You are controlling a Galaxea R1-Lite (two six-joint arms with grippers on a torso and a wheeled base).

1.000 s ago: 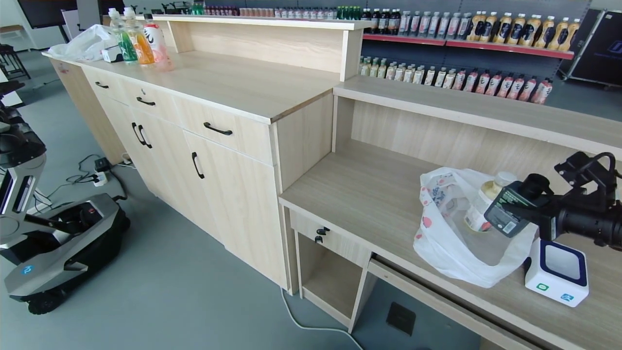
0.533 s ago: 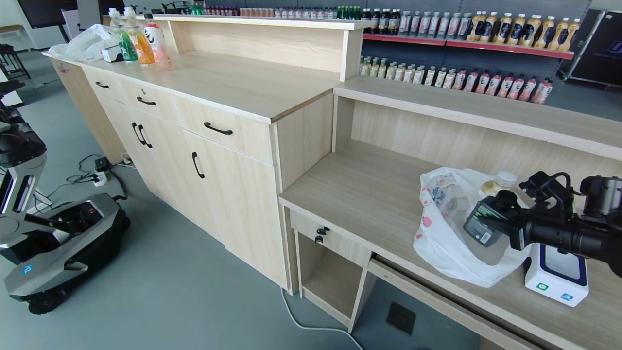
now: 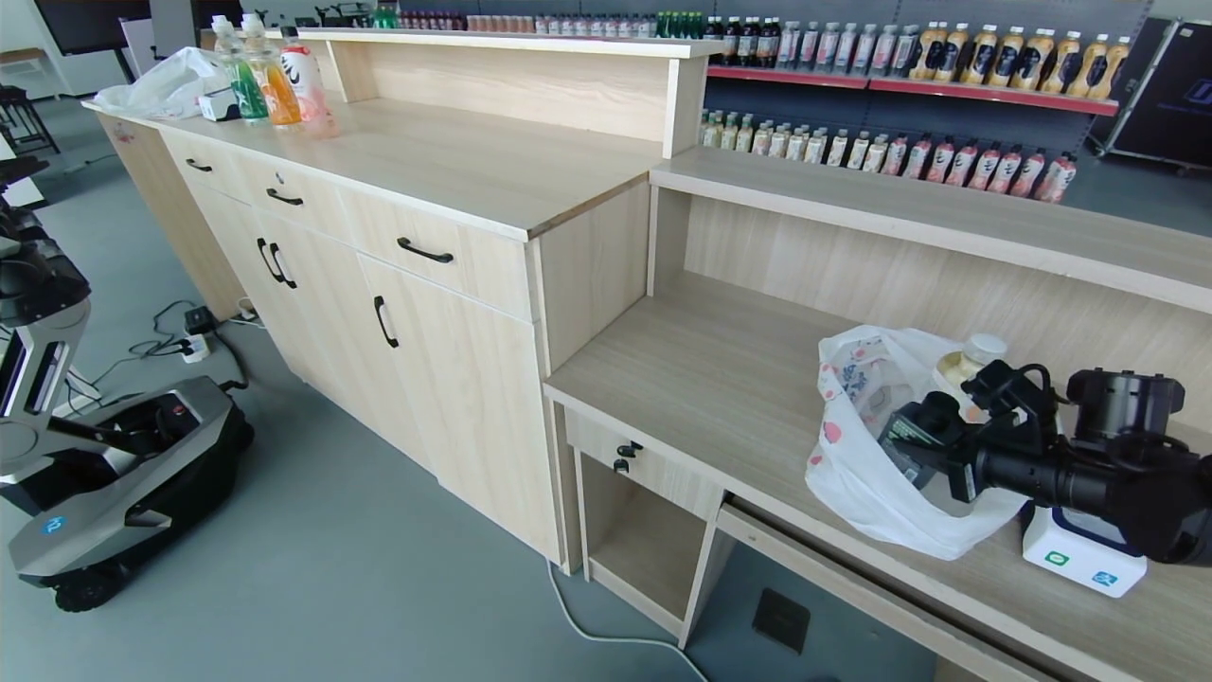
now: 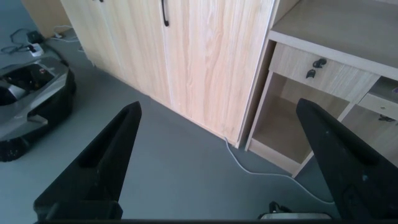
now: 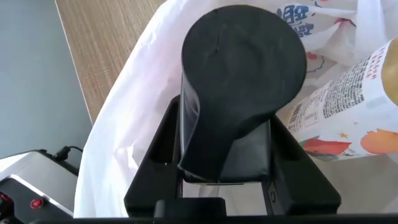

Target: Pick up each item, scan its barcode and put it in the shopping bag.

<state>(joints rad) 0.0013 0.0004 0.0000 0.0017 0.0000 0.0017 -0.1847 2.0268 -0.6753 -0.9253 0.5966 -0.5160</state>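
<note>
Pale wood counter (image 3: 720, 379) bears the shopping bag (image 3: 857, 478); right end effector (image 3: 926, 443) grips a dark bottle (image 5: 242, 68), left end effector (image 4: 217, 115) gapes.

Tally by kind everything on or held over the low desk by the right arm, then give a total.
Shopping bag: 1
Bottles: 2, the pale white-capped bottle in the bag and the black-capped dark bottle held in the right gripper at the bag's mouth
Barcode scanner: 1
Total: 4
</note>
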